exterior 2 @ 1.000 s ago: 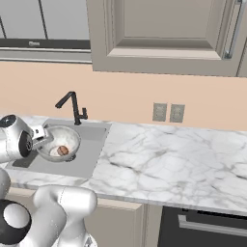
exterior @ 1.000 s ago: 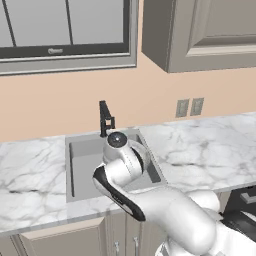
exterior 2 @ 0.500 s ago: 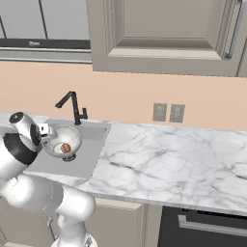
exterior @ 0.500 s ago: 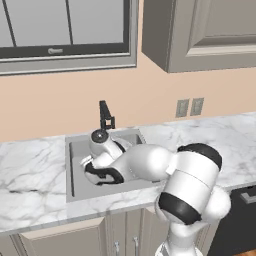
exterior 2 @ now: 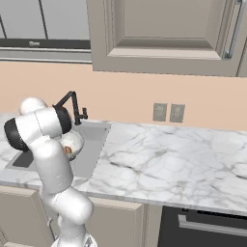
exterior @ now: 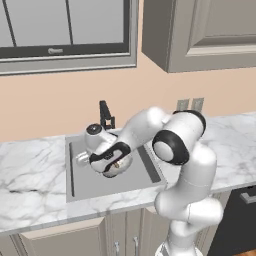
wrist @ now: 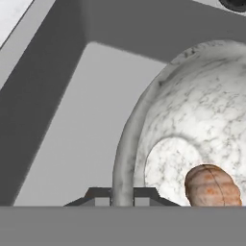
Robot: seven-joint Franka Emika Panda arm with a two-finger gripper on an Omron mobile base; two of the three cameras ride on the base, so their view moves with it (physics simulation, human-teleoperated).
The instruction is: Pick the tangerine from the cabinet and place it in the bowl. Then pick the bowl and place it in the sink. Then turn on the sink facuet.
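While the end effector (wrist: 122,194) pinches the bowl's (wrist: 192,120) rim over the sink (exterior: 80,185), the tangerine (wrist: 212,186) sits at five o'clock inside; a tilt on release could roll it out, or the bowl could clip the faucet (exterior: 105,115).

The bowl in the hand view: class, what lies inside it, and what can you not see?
Inside the bowl lies the tangerine, on its pale flat bottom. The gripper is shut on the bowl's rim. The tangerine's underside and the bowl's near part are cut off at the picture's lower edge.
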